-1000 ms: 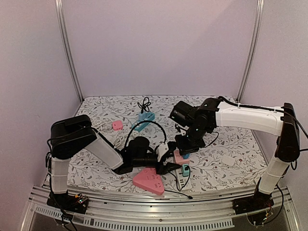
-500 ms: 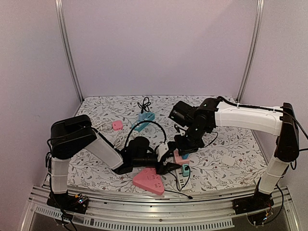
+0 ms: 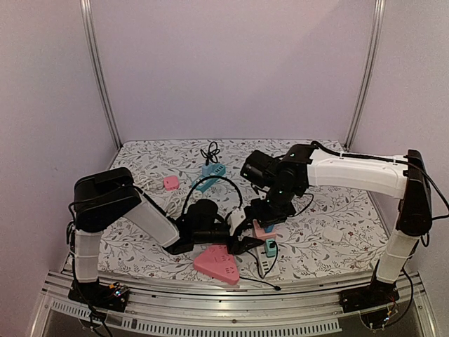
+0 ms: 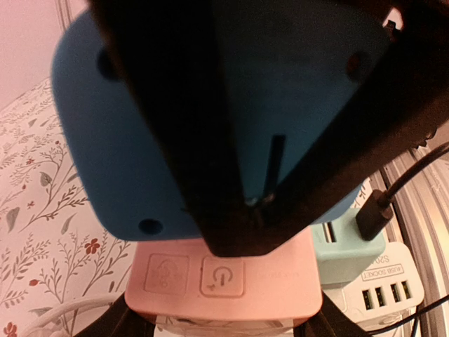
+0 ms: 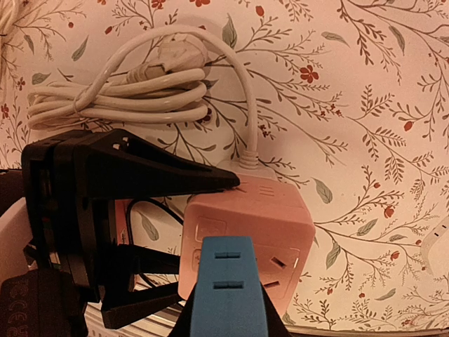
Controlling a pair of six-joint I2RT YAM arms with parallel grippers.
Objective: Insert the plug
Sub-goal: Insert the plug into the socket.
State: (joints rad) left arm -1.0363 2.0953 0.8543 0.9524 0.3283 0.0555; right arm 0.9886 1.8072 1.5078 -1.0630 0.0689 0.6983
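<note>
Your right pincer (image 3: 265, 216) is pressed tight on the blue plug (image 5: 230, 288). It holds the plug right above the pink cube (image 5: 280, 225), so it can go down into the holes. I cannot tell if they touch. Your left pincer (image 5: 205, 240) pinches the cube from both sides, I think to stop it sliding when you push. The plug does not look pushed in yet. A button (image 4: 222, 275) on the cube shows a power sign. The white strip (image 4: 372, 291) nearby reads "USB SOCKET". Its other print is too small.
</note>
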